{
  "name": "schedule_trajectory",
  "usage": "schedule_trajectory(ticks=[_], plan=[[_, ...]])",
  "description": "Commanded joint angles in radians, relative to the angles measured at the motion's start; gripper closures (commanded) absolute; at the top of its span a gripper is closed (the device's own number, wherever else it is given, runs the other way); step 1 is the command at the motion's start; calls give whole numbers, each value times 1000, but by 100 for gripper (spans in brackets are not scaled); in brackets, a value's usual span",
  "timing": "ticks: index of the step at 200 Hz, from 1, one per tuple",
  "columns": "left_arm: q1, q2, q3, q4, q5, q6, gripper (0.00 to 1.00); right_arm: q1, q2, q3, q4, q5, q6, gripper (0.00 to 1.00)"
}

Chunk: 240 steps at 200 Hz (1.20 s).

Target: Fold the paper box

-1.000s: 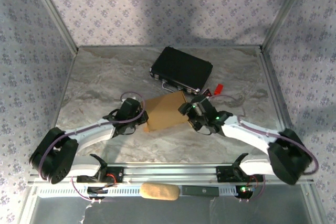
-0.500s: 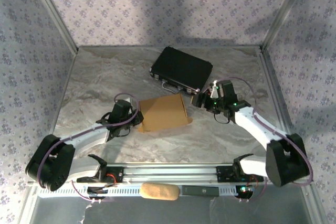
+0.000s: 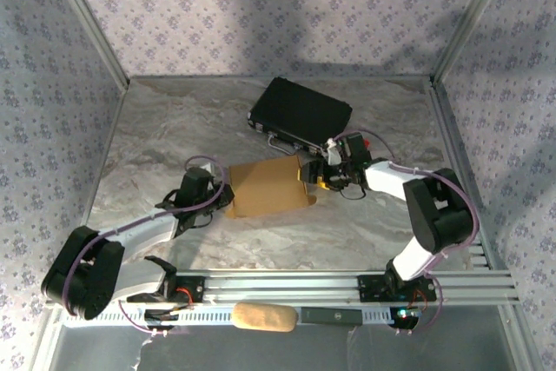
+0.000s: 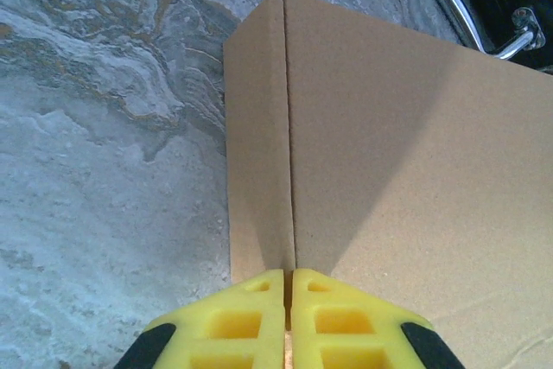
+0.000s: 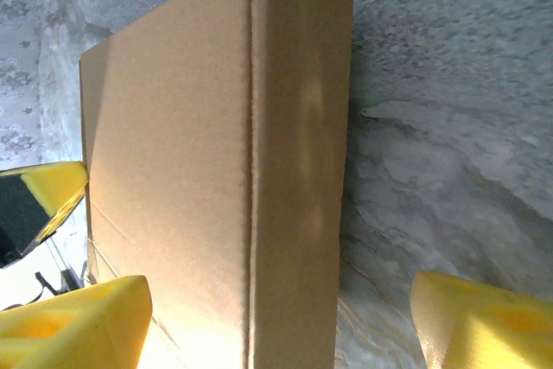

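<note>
Swinging back in from beside the black case (image 3: 301, 114), where it was a moment ago, my right claw (image 3: 320, 176) is now sitting at the right end of the paper box (image 3: 268, 187). The box itself is lying a touch further left than a second ago. It is resting flat on the marbled table (image 3: 174, 128) between my 2 arms, just in front of the case.

From the right wrist, I am seeing that claw (image 5: 276, 321) standing wide open. Its 2 yellow fingers (image 5: 78, 321) are spreading either side of the box's (image 5: 199, 170) upright corner edge, and the right-hand finger is hanging well clear of the cardboard. It is gripping nothing.

My left claw (image 3: 224, 200) is meeting the box's left end. Through the left wrist, its fingers (image 4: 242, 317) are pressing tight together, leaving only a thin seam between them. That claw (image 4: 288, 276) is butting against the near edge of the box (image 4: 397, 170), right where a fold line is running between a narrow side panel and the broad face. I cannot tell whether any cardboard is being pinched. The case's metal handle (image 4: 458, 15) is showing beyond the far edge.
</note>
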Motion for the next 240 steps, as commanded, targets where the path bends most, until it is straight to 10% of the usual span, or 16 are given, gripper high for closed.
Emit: schedule_trajectory(ticks=[1,118,240], plan=[[18,18,-60,-135,-49,-3,93,17,54,23,89,-115,11,20],[33,-11,-49,-138,-38,-3,91,87,107,-55,567,-198,415,31],[76,-10,-31,-145,5,23,91,160,123,-24,509,-137,493,48]])
